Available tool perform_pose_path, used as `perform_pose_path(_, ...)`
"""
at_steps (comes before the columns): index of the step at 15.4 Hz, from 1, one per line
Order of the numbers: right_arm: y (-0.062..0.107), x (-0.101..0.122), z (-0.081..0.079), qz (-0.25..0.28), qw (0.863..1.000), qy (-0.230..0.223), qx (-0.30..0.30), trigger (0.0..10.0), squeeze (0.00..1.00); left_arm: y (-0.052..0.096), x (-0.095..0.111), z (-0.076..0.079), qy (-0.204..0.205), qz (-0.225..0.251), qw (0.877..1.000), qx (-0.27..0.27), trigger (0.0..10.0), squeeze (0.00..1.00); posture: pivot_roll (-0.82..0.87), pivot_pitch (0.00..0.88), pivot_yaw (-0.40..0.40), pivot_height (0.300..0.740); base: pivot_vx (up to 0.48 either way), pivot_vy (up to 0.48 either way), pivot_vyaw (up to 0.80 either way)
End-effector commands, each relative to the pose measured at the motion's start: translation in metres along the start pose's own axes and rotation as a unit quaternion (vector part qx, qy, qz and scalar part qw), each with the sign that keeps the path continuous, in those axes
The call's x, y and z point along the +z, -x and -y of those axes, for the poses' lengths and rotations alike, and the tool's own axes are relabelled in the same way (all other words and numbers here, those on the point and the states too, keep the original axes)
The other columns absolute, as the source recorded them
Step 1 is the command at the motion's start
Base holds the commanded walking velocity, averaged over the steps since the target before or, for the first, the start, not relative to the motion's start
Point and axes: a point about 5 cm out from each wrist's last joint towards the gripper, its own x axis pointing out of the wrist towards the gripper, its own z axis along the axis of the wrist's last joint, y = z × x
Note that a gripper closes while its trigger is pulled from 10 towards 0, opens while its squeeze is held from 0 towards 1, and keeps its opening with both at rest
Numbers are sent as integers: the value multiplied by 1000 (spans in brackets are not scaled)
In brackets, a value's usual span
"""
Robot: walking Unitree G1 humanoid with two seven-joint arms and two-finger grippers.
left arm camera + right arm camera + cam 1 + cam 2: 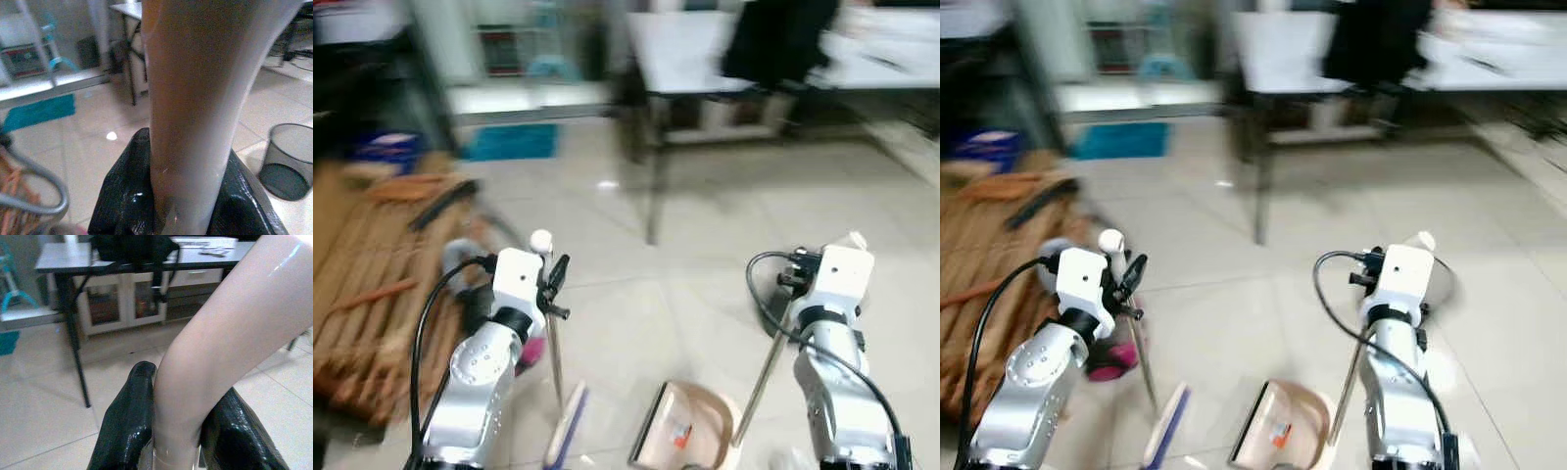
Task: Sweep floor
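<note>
nearest, the dustpan (690,431) sits on the tiled floor (705,225) beside the broom head (566,426). left gripper (551,284) clamps the broom handle (552,348), right gripper (183,431) the dustpan handle (766,367). keep bristles low, sweeping rightward into the pan; the table (705,54) stands far off.

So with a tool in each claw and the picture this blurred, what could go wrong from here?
1. The head views are smeared, so the robot seems to be moving; the table leg stands ahead and a handle could clip it.
2. The broom in the left claw and the dustpan in the right claw sit close and might knock together.
3. The wooden slats at the left could snag the broom.
</note>
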Motion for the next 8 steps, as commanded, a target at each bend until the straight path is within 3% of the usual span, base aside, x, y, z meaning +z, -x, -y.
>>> perform_pose_path(1,3,6,2,9,1000,-4,-4,10000,0,-5,8,1,-10,11,1000,-11,10000,0,-22,29,45,740,0,0,-800)
perform_pose_path(8,8,1,6,-9,1000,16,-17,10000,0,-7,7,7,4,12,1000,-8,10000,0,-27,18,39,740,0,0,-800)
